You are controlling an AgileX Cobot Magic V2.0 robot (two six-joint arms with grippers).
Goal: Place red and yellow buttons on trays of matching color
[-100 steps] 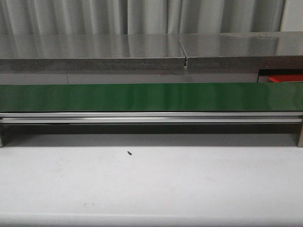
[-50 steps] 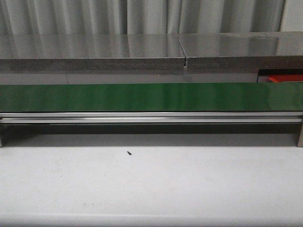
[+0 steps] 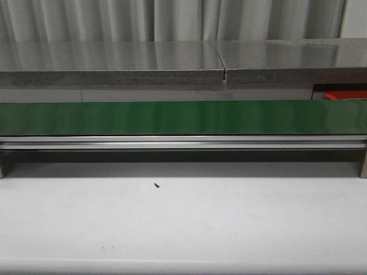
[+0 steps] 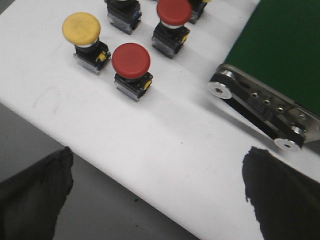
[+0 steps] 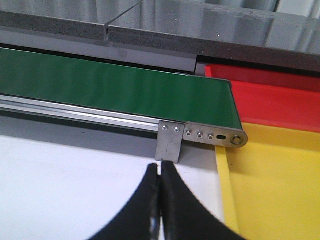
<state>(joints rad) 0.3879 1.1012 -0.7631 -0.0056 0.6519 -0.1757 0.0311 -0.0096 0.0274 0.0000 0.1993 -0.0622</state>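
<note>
In the left wrist view a yellow button [image 4: 82, 28] and two red buttons [image 4: 131, 60] [image 4: 174, 11] stand upright on black bases on the white table, well clear of my left gripper [image 4: 157, 192]. That gripper is open, its dark fingers [image 4: 35, 195] wide apart with nothing between them. The right wrist view shows the yellow tray [image 5: 280, 185] and behind it the red tray [image 5: 270, 97], both beside the belt's end. My right gripper [image 5: 160, 172] is shut and empty over the table near the yellow tray. Neither gripper shows in the front view.
A green conveyor belt [image 3: 183, 117] on an aluminium frame spans the table, with a grey ledge [image 3: 114, 63] behind it. Its roller end [image 4: 260, 105] lies close to the buttons. More button bases [image 4: 122, 12] stand further on. A sliver of the red tray [image 3: 347, 94] shows at far right.
</note>
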